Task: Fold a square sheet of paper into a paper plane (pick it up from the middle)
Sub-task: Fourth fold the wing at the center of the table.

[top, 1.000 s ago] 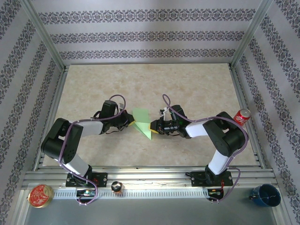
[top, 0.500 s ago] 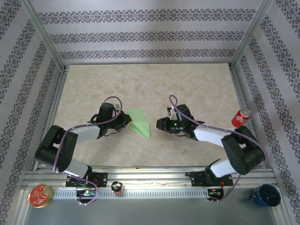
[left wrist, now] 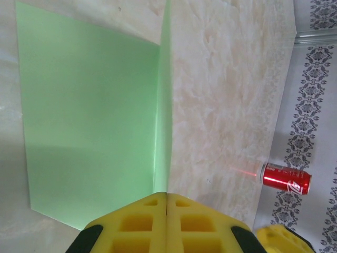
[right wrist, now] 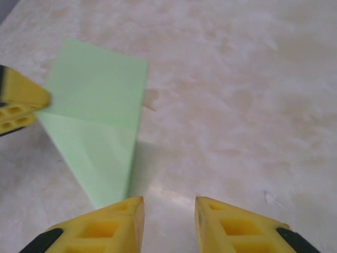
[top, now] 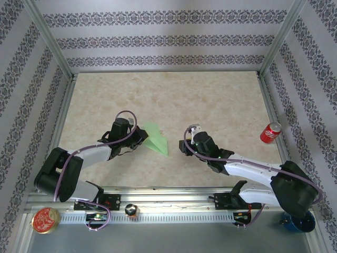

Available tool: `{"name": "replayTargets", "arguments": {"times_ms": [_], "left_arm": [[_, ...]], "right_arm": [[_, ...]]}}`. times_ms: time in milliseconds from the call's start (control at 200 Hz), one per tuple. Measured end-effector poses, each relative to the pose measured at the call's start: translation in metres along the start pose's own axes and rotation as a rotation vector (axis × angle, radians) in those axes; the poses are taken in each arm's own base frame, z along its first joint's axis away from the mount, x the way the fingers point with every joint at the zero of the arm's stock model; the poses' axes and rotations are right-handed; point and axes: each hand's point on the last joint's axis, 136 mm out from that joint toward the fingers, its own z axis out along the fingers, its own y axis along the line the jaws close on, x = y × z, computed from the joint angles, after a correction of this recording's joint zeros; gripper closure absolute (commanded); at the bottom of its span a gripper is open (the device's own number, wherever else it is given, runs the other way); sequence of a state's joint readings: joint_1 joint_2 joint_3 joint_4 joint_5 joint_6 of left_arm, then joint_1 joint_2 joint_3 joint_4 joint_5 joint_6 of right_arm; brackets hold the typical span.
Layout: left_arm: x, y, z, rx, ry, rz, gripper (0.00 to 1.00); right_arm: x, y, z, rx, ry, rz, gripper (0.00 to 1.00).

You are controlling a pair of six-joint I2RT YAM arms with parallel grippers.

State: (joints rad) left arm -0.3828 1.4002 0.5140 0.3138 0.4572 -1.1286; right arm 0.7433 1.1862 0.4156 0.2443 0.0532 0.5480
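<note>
Starting at the near rail [top: 174, 216], a round red tin [top: 45, 220] sits at the left end with its patterned top facing up, and a blue mug [top: 303, 221] sits at the right end, its interior too dark to read. Farther in, on the marbled table [top: 168, 95], the left gripper [top: 142, 138] has its yellow fingers [left wrist: 137, 224] pressed fully together on the left edge of the folded pale-green sheet of paper [top: 156, 138]. One flap lies flat and the fold line runs away from the jaws. The right gripper [top: 183, 147] hovers just beside the sheet's pointed near corner, jaws narrowly apart with nothing between them. A red soda can [top: 271, 132] stands upright near the right frame edge [top: 274, 126], well apart from both grippers. Beyond the sheet, open tabletop runs to the far frame rail [top: 168, 72].
</note>
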Motion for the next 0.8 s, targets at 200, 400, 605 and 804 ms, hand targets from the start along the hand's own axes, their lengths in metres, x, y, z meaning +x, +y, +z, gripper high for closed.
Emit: {"name": "replayTargets", "arguments": {"times_ms": [200,400,605,804], "left_arm": [[0.000,0.003,-0.001,-0.010,-0.011,-0.010,1.00],[-0.001,-0.001,-0.005,-0.003,-0.022,-0.006,1.00],[-0.002,-0.003,-0.007,0.002,-0.028,-0.004,1.00],[-0.001,0.000,-0.007,-0.012,-0.024,-0.009,1.00]], "right_arm": [[0.016,0.013,0.007,-0.020,0.055,-0.075,0.61],[0.032,0.069,0.018,-0.084,0.029,-0.419,0.68],[0.052,0.099,0.045,-0.067,-0.022,-0.707,0.65],[0.042,0.102,0.072,0.008,-0.080,-0.780,0.65]]}}
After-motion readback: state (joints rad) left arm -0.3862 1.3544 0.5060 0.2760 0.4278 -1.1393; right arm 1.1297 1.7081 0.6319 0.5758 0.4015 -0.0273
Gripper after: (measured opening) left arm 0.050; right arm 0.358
